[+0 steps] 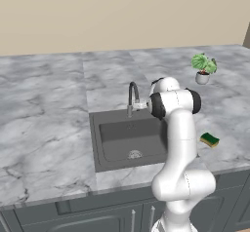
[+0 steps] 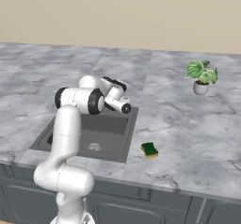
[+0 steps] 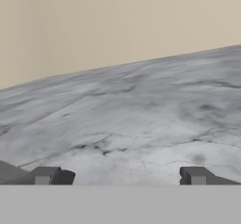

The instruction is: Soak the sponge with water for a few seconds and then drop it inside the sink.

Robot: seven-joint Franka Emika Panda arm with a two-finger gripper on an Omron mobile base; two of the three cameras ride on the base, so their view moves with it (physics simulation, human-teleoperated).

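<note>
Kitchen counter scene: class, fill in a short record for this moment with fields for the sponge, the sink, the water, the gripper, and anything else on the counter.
sponge: sponge lies flat on the marble counter, just right of the sink, untouched
sink: sink is a dark recessed basin with a faucet at its back edge; nothing lies inside it
water: no stream visible from the faucet
gripper: gripper is open, holds nothing, and faces across the counter toward the wall
other: potted plant stands far right, behind the sponge

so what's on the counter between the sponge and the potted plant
Nothing: in the right base view only bare marble counter lies between the sponge and the potted plant.
</note>
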